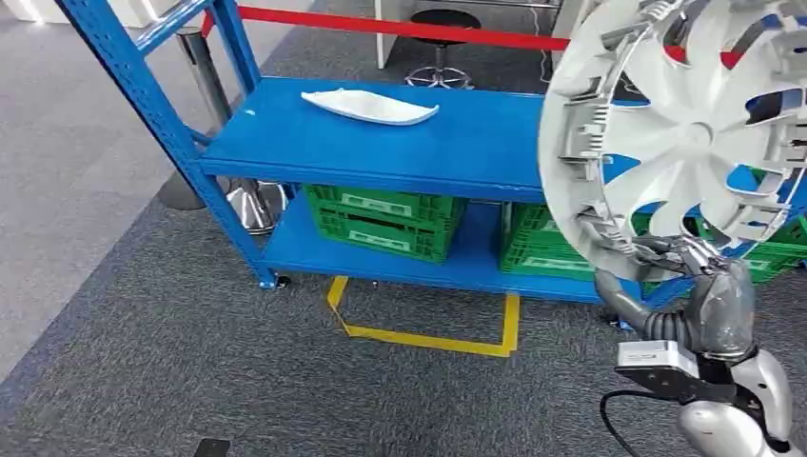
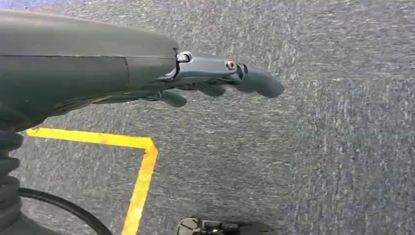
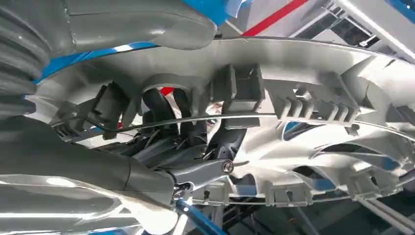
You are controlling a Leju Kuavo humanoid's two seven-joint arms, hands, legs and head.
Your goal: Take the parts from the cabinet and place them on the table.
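Here, in the head view, the right hand [image 1: 687,259] grips the lower rim of a large silver wheel cover [image 1: 680,133] and holds it upright in front of the blue cabinet [image 1: 400,143], off its right part and clear of the shelf top. A second white part [image 1: 369,105] lies flat on the cabinet's top shelf, well to the left of the wheel cover. Green crates [image 1: 385,221] sit on the cabinet's lower shelf, and yellow floor tape [image 1: 428,335] marks a box on the carpet just in front of the cabinet. The desk is not to be seen, so the robot probably has to turn and carry. The cover is wide and held at one edge only; I judge it could swing, pivot in the grasp, or clip a cabinet upright during a turn.

In the left wrist view, the left hand [image 2: 220,81] hangs over grey carpet beside a corner of the yellow tape, fingers loosely extended and apart, holding nothing. It gives the cover no support, which adds to the risk of tipping.

In the right wrist view, dark fingers [image 3: 164,110] hook through an opening in the cover's inner side near its clips, with the thumb on the outer rim. That hold looks narrow; a jolt could slip the rim free or strain a thin spoke.
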